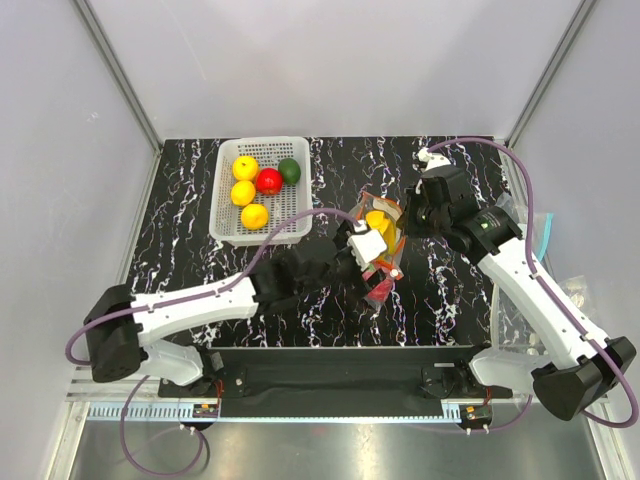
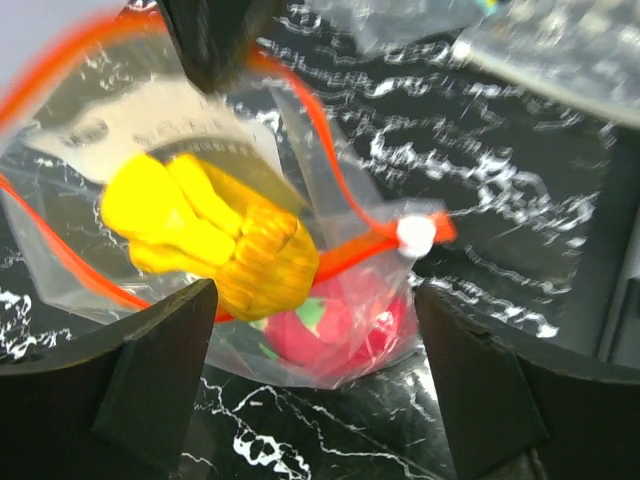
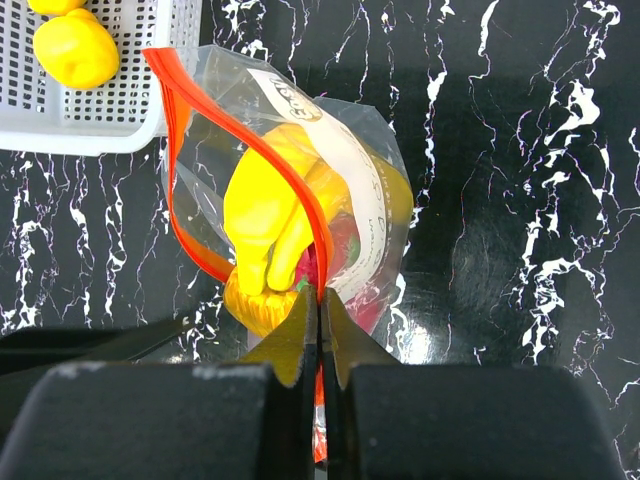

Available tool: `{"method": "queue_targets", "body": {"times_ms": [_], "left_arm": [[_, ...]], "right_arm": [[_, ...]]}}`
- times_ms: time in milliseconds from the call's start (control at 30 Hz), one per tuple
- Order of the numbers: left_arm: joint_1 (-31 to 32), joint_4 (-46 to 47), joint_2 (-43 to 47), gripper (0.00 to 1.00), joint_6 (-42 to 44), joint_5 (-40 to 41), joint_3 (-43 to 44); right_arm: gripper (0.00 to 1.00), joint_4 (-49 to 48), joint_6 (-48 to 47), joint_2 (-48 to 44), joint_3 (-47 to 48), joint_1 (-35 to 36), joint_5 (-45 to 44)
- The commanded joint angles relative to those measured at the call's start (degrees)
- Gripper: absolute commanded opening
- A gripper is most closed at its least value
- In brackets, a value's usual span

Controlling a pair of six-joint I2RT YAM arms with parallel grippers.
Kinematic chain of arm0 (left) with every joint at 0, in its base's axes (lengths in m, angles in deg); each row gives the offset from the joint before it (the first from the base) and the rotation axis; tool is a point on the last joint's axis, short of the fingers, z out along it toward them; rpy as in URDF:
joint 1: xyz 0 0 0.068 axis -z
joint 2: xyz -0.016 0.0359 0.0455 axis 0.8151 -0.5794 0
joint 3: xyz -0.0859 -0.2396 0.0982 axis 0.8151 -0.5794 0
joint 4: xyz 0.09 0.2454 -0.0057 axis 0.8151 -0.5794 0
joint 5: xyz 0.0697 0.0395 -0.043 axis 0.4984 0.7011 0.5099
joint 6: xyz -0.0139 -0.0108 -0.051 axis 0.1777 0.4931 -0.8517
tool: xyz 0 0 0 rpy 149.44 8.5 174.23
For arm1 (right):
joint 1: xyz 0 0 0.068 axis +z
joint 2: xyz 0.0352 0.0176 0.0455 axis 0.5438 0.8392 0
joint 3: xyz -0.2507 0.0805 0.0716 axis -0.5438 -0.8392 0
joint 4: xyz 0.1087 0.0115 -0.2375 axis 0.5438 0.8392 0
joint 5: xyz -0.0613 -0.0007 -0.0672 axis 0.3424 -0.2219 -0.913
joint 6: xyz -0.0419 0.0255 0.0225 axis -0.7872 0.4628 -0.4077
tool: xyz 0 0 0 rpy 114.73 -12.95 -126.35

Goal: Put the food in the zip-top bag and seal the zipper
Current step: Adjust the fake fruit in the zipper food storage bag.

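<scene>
- Your right gripper (image 3: 320, 318) was clenched on the zipper (image 3: 275, 165); its two fingers were pressed together with the red-orange strip between them.
- Your left gripper (image 2: 315, 340) was released. Its two dark fingers stood wide apart, one on each side of the lower part of the zip-top bag (image 3: 370, 170), and I could not tell whether they touched the plastic.
- The bag hung from your right gripper above the black marbled table (image 1: 180, 230), just beside the white mesh basket (image 1: 228, 215) and between your two grippers.
- Inside the bag you had the yellow banana bunch (image 3: 260, 215) and, under it, the pink-red dragon fruit (image 2: 340, 325) with a little green on it.
- The two sides of the zipper were apart along most of the mouth, so the bag was open.
- The small white slider (image 2: 415, 235) sat at one end of the strip, just above the dragon fruit in the left wrist view.
- In the basket lay round yellow-orange fruits (image 1: 245, 167), together with a red fruit (image 1: 268, 180) and a green fruit (image 1: 289, 170).
</scene>
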Motion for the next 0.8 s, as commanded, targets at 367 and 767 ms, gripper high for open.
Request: {"method": "queue_targets", "body": {"times_ms": [367, 767], "left_arm": [[-5.1, -19.1, -0.9, 0.60, -9.4, -2.7, 20.6], [-7.7, -24.6, -17.0, 0.36, -9.9, -5.8, 31.9]], "right_arm": [[0.00, -2.1, 0.1, -2.0, -0.3, -0.5, -0.6], [0.00, -0.1, 0.4, -2.5, 0.4, -0.6, 1.3]]}}
